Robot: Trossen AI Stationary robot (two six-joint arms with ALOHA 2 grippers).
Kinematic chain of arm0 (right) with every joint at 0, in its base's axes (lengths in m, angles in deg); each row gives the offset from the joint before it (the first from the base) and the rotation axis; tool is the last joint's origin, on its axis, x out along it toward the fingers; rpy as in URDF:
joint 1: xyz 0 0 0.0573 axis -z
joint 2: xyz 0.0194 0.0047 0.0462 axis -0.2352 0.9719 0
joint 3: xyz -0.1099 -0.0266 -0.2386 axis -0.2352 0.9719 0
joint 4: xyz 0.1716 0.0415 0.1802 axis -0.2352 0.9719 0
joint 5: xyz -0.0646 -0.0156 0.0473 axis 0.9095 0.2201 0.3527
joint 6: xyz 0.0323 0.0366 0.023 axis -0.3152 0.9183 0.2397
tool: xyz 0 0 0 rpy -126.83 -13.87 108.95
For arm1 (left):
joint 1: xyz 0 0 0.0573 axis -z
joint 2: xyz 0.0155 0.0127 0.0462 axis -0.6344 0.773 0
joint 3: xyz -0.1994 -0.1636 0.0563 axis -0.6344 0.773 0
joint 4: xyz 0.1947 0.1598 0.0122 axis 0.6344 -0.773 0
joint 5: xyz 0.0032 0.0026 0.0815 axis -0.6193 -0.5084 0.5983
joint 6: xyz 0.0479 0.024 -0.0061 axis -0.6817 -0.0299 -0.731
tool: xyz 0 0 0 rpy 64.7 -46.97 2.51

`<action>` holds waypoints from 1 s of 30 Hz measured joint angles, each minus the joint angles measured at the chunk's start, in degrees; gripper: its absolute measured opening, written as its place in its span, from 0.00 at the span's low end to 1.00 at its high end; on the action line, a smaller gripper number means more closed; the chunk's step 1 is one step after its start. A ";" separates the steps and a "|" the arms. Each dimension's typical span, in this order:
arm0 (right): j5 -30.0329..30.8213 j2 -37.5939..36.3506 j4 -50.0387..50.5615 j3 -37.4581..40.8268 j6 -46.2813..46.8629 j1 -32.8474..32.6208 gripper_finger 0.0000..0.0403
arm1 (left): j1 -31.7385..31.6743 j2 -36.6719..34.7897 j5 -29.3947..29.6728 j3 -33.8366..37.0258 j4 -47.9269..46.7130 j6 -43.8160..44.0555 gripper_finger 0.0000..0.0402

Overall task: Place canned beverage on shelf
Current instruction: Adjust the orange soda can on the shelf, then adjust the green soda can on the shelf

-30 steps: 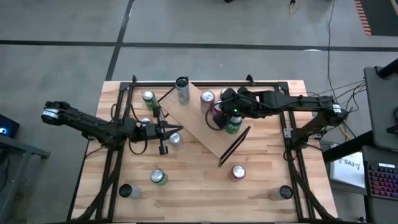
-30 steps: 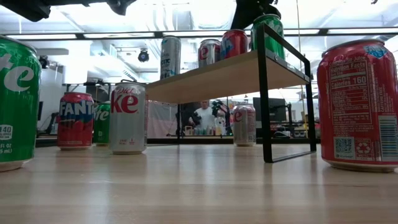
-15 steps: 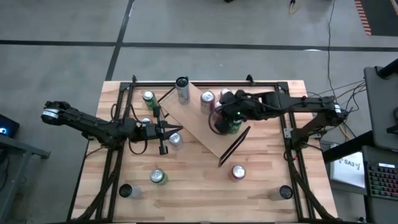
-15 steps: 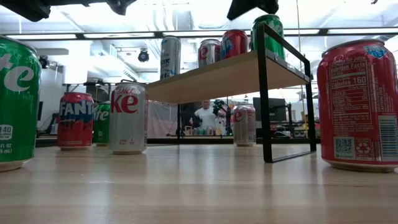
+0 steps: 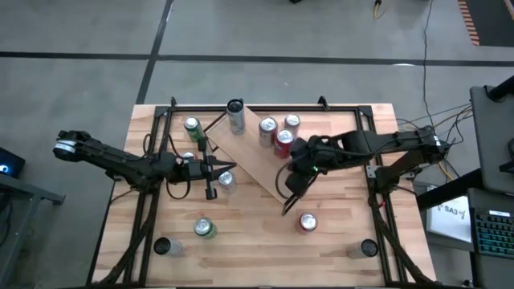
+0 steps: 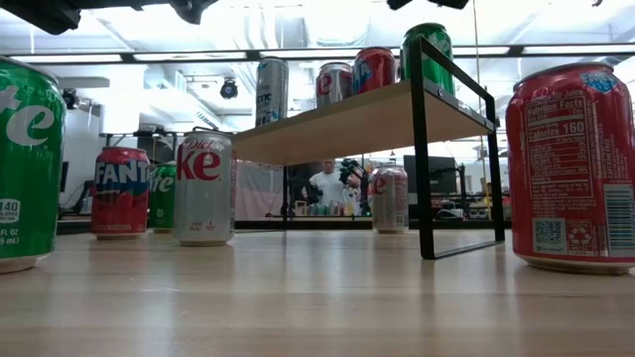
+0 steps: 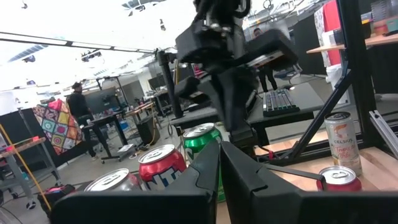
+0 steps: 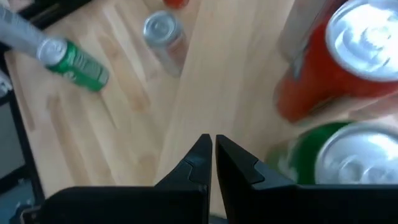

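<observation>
The right gripper hangs over the near end of the shelf, fingers clenched on nothing. Just beside it a green can stands on the board at the black end frame, close to the edge, with a red can next to it.

Four cans stand on the shelf: the green one, the red one, a silver-topped can and a tall silver can at the far end. The side of the board toward the left arm is bare wood.

On the tabletop at least seven cans stand well apart, among them a Diet Coke can, a red Fanta can and a green can; wide bare planks lie between them.

The left gripper waits, clamped shut and empty, high above the Diet Coke can.
</observation>
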 joint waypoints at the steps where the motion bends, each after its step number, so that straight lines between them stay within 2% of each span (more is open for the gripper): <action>1: 0.00 0.00 0.46 0.00 0.28 -0.60 0.03 | 0.02 0.00 0.00 0.00 0.00 0.00 0.00; 8: -0.02 0.00 0.94 0.00 0.66 -3.28 0.03 | 0.01 0.00 0.00 0.00 -0.01 0.01 0.00; 30: 0.04 0.24 1.33 0.00 0.67 -3.38 0.03 | 0.02 0.00 0.00 0.00 -0.01 0.00 0.00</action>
